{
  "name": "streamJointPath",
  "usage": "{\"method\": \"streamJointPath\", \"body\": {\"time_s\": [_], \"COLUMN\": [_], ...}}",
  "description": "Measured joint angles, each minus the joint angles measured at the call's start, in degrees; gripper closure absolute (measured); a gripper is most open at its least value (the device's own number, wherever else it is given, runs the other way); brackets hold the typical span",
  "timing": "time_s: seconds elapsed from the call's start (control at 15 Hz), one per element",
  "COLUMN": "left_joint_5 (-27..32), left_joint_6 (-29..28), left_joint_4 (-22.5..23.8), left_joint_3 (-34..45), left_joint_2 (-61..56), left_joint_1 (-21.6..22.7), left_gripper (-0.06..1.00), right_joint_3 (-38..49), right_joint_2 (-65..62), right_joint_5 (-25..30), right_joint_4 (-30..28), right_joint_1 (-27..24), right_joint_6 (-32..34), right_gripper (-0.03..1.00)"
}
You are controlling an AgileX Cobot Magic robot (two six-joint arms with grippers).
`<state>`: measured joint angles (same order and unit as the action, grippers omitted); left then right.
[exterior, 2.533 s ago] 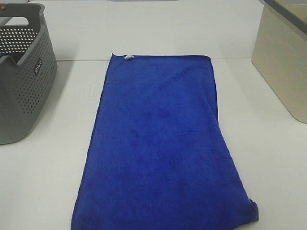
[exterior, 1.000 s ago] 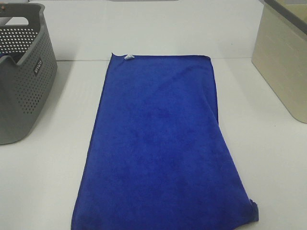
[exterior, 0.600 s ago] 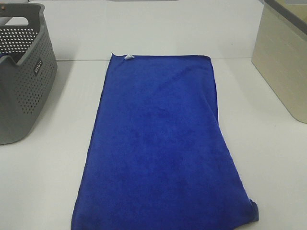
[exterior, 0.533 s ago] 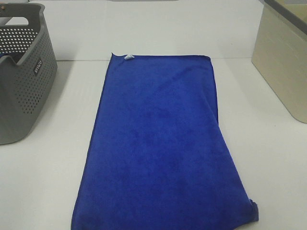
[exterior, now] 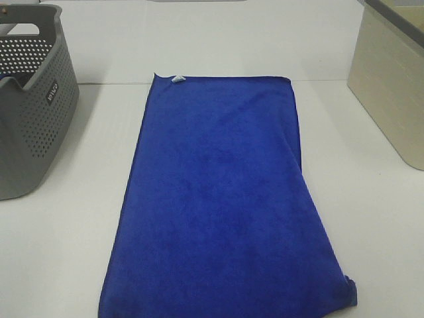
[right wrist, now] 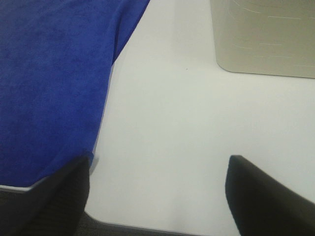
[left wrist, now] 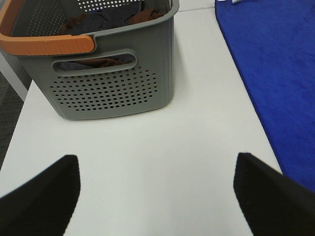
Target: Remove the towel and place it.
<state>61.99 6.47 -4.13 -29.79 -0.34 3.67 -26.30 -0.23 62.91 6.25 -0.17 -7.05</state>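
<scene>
Where it lies flat, plush towel looks rectangular.

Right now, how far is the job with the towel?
It looks done: the towel lies spread flat on the white table, outside the grey basket. Nothing is in hand: the left gripper and right gripper are open and empty, over bare table beside the towel. No step seems left.

Bare desk lay open either side of the towel; grey basket blocked the left, beige bin the right.
</scene>
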Motion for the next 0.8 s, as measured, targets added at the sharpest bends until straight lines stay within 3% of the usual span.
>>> {"method": "streamJointPath", "body": {"time_s": [0.8], "left_joint_5": [0.00], "left_joint_6": [0.00], "left_joint_4": [0.00], "left_joint_3": [0.00], "left_joint_2": [0.00], "left_joint_1": [0.00], "left_gripper": [0.14], "right_joint_3": [0.00], "right_joint_2": [0.00], "right_joint_5": [0.06], "right_joint_4": [-0.06], "right_joint_1": [0.06], "right_joint_6": [-0.06], "right_gripper": [0.22]}}
